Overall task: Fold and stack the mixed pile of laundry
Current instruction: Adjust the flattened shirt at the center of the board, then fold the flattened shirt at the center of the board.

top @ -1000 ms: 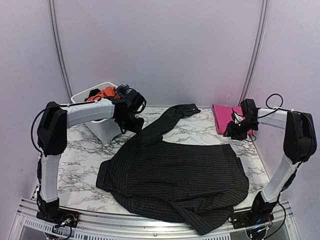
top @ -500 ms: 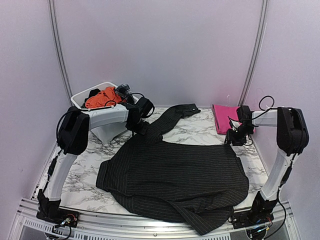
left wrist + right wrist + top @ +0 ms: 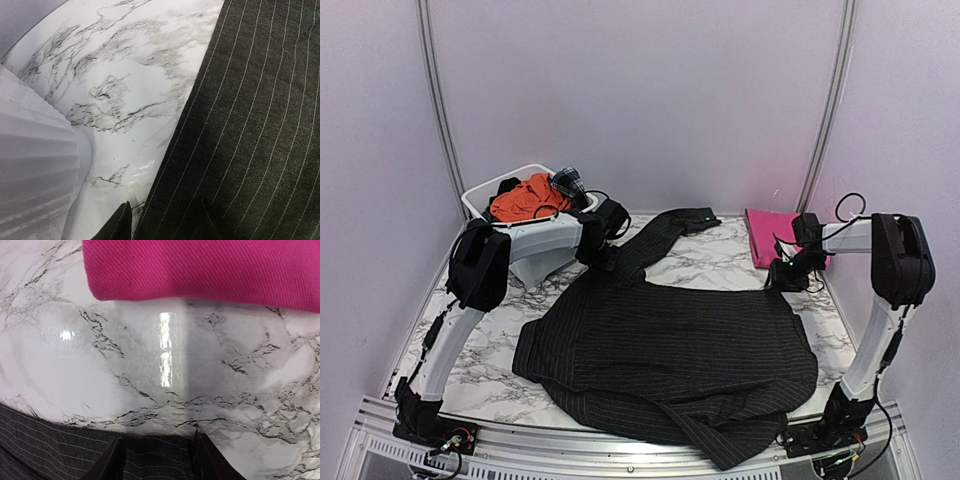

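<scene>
Two robot arms set low at the far corners of a black pinstriped shirt (image 3: pixel 665 350) spread flat on a marble table (image 3: pixel 720 264), ready to start a fold.

Step in hand, as I judge it: getting hold of the shirt's far edge on both sides for a first fold. L gripper (image 3: pixel 607 257) is down at the far-left shoulder by the sleeve root, just beside the white tub (image 3: pixel 525 262), w/ the arm reaching across and the elbow high. R gripper (image 3: pixel 783 278) is down at the far-right corner, near the flat pink cloth (image 3: pixel 768 236), forearm coming in from the R. Both wrist views show jaws partly apart, straddling the shirt's edge, cloth lying flat btwn them and not pinched. Next move prob. needs both to close on the edge, then lift and carry it evenly toward the near hem. Orange garment (image 3: pixel 523 197) and plaid piece (image 3: pixel 568 182) sit in the tub.
</scene>
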### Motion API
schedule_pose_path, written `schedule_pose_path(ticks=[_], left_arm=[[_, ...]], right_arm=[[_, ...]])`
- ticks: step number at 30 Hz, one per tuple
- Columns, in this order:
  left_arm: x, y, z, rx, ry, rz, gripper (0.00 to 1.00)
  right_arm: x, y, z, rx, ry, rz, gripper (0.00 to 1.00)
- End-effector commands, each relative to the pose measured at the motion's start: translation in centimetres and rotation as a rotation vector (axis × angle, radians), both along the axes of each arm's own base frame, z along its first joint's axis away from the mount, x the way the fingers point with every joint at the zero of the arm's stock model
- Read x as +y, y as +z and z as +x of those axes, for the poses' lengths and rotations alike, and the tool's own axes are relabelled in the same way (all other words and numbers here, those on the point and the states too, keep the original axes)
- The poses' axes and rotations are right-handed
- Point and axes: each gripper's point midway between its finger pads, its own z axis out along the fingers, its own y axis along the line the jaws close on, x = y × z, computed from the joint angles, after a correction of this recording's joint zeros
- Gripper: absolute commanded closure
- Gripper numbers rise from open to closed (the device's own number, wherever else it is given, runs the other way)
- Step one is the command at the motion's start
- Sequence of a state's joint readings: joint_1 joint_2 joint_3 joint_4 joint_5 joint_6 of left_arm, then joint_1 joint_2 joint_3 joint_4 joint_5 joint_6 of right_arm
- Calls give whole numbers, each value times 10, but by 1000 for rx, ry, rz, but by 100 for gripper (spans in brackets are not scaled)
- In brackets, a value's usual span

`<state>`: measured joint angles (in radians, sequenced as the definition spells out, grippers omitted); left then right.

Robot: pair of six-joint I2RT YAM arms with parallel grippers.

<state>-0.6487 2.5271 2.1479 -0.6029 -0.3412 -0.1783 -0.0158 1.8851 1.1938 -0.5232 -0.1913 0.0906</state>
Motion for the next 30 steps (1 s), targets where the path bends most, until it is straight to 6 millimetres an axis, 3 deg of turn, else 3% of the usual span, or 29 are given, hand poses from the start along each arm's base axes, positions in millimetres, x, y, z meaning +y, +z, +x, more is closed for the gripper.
schedule_pose_path(ticks=[1, 6, 10, 14, 18, 19, 30], left_arm=[[10, -51, -23, 173, -14, 8, 56], [10, -49, -35, 207, -20, -14, 70], [13, -38, -33, 182, -19, -1, 81], [14, -23, -28, 149, -31, 9, 92], [14, -5, -24, 116, -24, -1, 100], [14, 0, -23, 106, -21, -5, 100], [4, 82, -8, -38, -20, -100, 100]], right_arm=[[7, -8, -6, 38, 20, 47, 54], [6, 16, -6, -2, 13, 43, 48], [0, 2, -13, 39, 5, 8, 50], [3, -9, -17, 65, 7, 30, 64], [5, -1, -13, 39, 16, 32, 94], [4, 3, -11, 30, 14, 29, 100], [5, 76, 11, -178, -3, 44, 100]])
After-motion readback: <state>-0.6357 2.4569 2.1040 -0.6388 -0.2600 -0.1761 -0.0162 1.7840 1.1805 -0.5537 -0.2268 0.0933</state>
